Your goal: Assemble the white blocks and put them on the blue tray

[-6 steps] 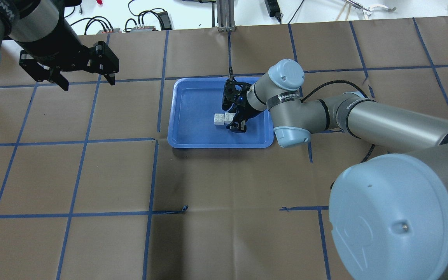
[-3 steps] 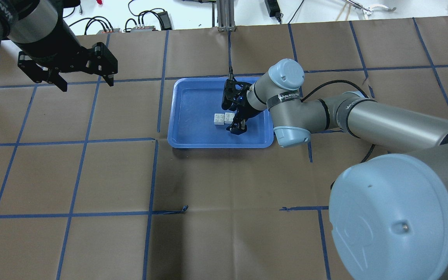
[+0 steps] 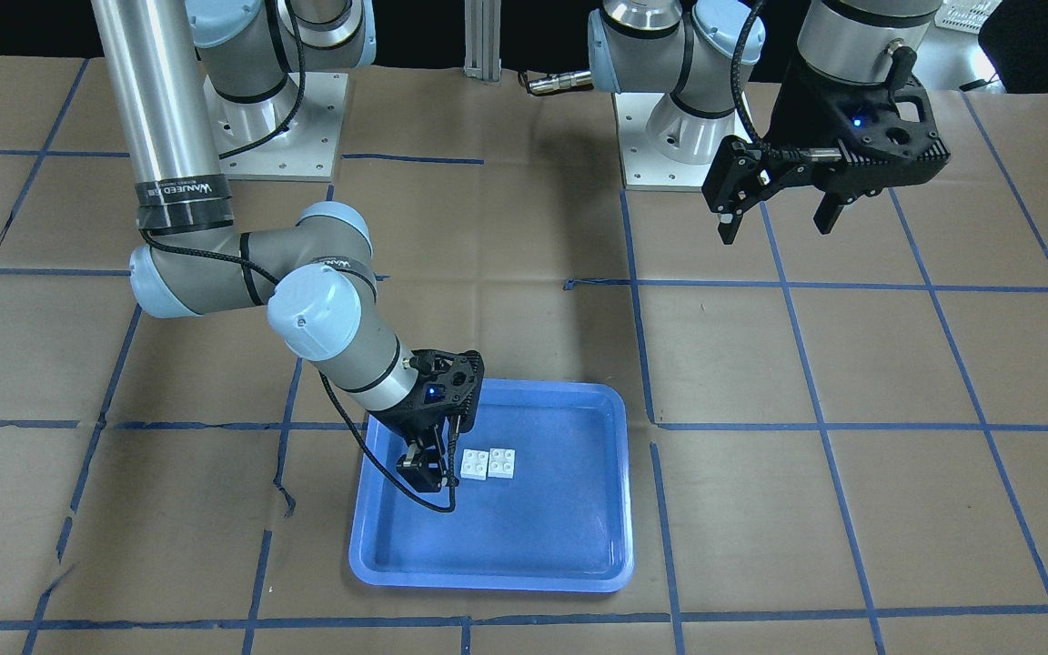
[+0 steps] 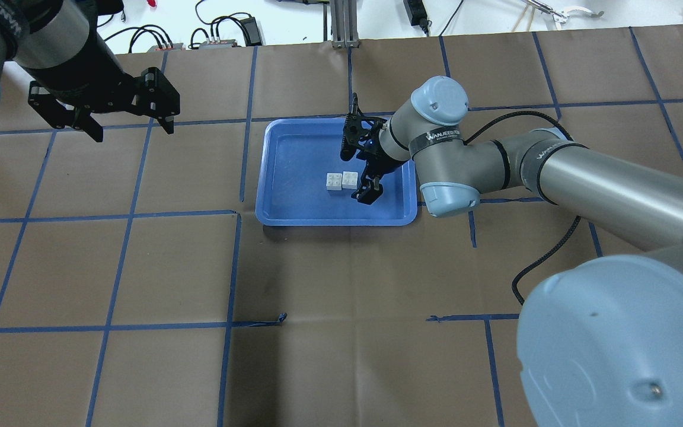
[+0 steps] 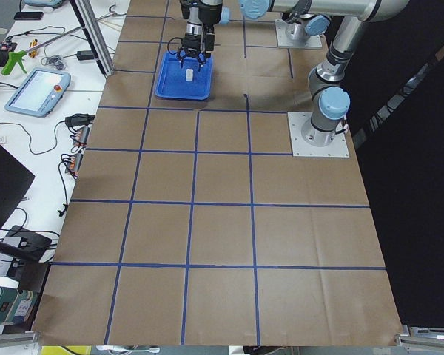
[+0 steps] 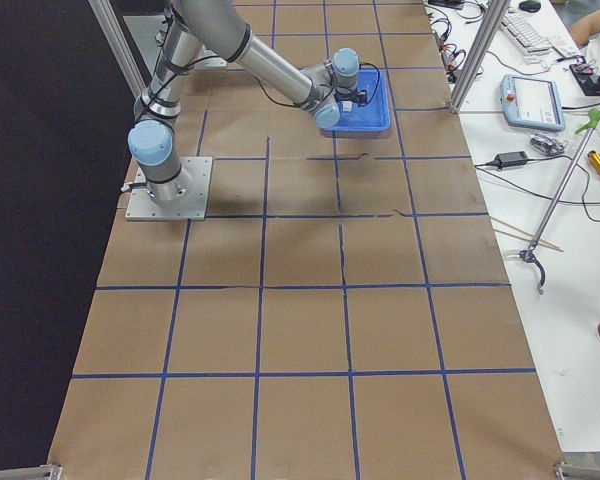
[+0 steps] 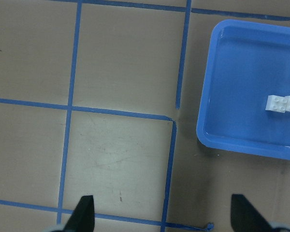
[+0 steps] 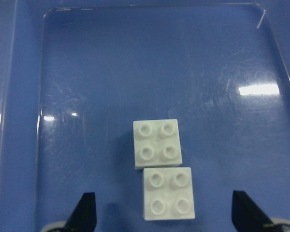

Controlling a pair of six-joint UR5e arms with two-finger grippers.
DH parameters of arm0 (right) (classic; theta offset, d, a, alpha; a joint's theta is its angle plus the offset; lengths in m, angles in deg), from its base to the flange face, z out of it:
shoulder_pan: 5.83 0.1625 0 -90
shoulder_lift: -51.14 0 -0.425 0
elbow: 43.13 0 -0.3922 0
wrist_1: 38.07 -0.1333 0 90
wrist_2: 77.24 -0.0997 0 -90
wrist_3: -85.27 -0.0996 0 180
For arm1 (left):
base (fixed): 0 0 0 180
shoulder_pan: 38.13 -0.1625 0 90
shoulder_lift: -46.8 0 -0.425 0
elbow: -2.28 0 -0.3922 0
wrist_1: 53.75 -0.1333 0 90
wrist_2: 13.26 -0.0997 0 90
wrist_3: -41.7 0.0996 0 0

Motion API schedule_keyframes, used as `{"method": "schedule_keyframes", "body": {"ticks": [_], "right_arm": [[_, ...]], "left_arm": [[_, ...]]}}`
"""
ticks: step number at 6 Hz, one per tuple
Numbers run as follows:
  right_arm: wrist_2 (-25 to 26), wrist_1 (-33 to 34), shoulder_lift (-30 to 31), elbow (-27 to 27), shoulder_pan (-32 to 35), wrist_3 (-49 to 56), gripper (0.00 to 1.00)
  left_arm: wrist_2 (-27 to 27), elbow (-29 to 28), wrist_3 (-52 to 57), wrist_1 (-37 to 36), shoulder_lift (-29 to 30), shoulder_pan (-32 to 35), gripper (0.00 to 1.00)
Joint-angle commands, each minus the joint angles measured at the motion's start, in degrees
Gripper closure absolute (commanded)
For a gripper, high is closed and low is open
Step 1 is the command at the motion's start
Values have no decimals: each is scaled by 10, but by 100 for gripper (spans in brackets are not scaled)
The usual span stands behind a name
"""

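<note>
Two white blocks (image 4: pixel 342 180) lie side by side and touching, studs up, on the floor of the blue tray (image 4: pixel 294 142). They are not stacked. They show in the front view (image 3: pixel 488 464) and in the right wrist view (image 8: pixel 163 169). My right gripper (image 4: pixel 368 178) is open and empty, low in the tray just to the right of the blocks; its fingertips (image 8: pixel 84 212) are beside the nearer block, not around it. My left gripper (image 4: pixel 132 127) is open and empty, high above the table, far to the left of the tray.
The table is brown paper marked with a blue tape grid. The tray (image 3: pixel 560 528) lies near the table's middle. Cables and tools lie beyond the far edge (image 4: pixel 223 29). The left wrist view shows the tray (image 7: pixel 241 96) at its right.
My right gripper has drawn back a little to the right, off the blocks, and its wrist has shifted. Both blocks stay put. The left gripper has barely moved.
</note>
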Motion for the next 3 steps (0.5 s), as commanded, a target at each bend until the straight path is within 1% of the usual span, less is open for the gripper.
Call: {"method": "schedule_keyframes", "body": {"ticks": [1, 2, 3], "right_arm": [[45, -132, 77, 3, -13, -1, 0], [77, -187, 114, 3, -35, -4, 0], [104, -247, 159, 3, -74, -6, 0]], "left_arm": [[0, 0, 1, -1, 0, 0, 1], [0, 0, 1, -1, 0, 0, 1], [0, 0, 0, -1, 0, 0, 1]]}}
